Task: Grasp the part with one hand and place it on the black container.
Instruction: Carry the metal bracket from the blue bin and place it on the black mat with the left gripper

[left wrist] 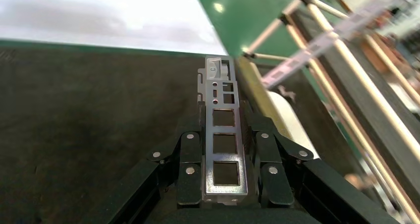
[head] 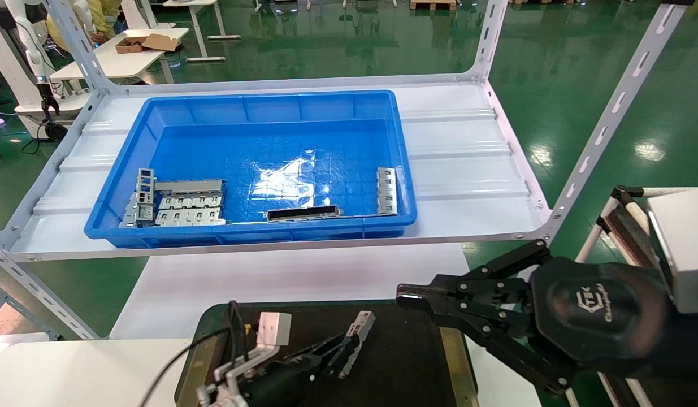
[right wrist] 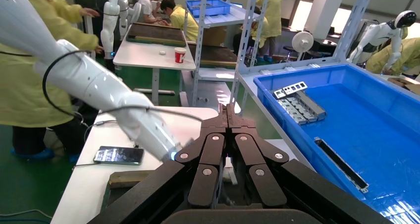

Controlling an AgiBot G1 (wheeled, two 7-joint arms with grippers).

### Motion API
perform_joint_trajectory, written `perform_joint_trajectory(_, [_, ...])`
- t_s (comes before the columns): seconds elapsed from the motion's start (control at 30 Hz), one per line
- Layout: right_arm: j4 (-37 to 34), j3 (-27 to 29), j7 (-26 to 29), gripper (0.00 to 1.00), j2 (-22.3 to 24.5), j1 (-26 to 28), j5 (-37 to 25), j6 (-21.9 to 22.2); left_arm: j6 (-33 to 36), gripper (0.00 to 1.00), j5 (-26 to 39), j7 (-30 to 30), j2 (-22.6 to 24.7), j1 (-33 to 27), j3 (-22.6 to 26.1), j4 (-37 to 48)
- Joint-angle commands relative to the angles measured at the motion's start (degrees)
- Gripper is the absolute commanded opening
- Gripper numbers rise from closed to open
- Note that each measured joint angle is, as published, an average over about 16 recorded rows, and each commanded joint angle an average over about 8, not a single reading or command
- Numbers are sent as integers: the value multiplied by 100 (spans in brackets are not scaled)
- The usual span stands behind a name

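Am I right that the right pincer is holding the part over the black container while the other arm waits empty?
Not quite: the left pincer holds the part over the black container, as the left wrist view shows. The right pincer is the empty, shut one, waiting beside it.

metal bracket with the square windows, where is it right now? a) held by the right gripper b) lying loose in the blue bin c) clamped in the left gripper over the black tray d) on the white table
c: the left gripper is shut on the bracket above the black tray; the right gripper is shut and empty.
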Motion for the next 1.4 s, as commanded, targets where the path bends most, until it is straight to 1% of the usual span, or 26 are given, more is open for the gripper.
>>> perform_joint_trajectory(0.03, [0, 0, 0, 0, 0, 0, 0, 0, -397, 0, 56, -194, 201, 7, 139, 124])
perform_joint_trajectory(0.23, [0, 0, 0, 0, 0, 0, 0, 0, -1272, 0, 6, -489, 678, -97, 499, 514])
perform_joint_trajectory(0.43, [0, -1, 0, 0, 0, 0, 0, 0, -1875, 0, -170, -587, 992, -248, 829, 807])
perform_joint_trajectory(0.73, [0, -1, -1, 0, 0, 0, 1, 0, -2439, 0, -605, -531, 1317, -466, 1294, 1142])
perform_joint_trajectory(0.93, [0, -1, -1, 0, 1, 0, 1, 1, -2701, 1, -937, -421, 1418, -550, 1590, 1230])
perform_joint_trajectory(0.97, [0, -1, -1, 4, 1, 0, 1, 1, -2739, 6, -994, -401, 1425, -560, 1638, 1231])
perform_joint_trajectory(1.0, [0, -2, -1, 13, 1, 0, 1, 1, -2772, 17, -1049, -382, 1430, -569, 1682, 1229])
perform_joint_trajectory(1.17, [0, -2, -1, 76, 1, 0, 1, 1, -2904, 79, -1346, -297, 1432, -623, 1898, 1190])
perform_joint_trajectory(1.2, [0, -2, -1, 88, 1, 1, 1, 1, -2924, 91, -1404, -281, 1429, -636, 1937, 1181])
perform_joint_trajectory(1.23, [0, -2, -1, 97, 1, 1, 1, 1, -2945, 98, -1463, -265, 1426, -649, 1977, 1171])
perform_joint_trajectory(1.27, [0, -2, -1, 100, 1, 1, 1, 1, -2965, 100, -1520, -248, 1423, -663, 2016, 1161])
perform_joint_trajectory(1.4, [0, -2, -1, 100, 1, 1, 1, 1, -3045, 100, -1719, -181, 1408, -717, 2153, 1119])
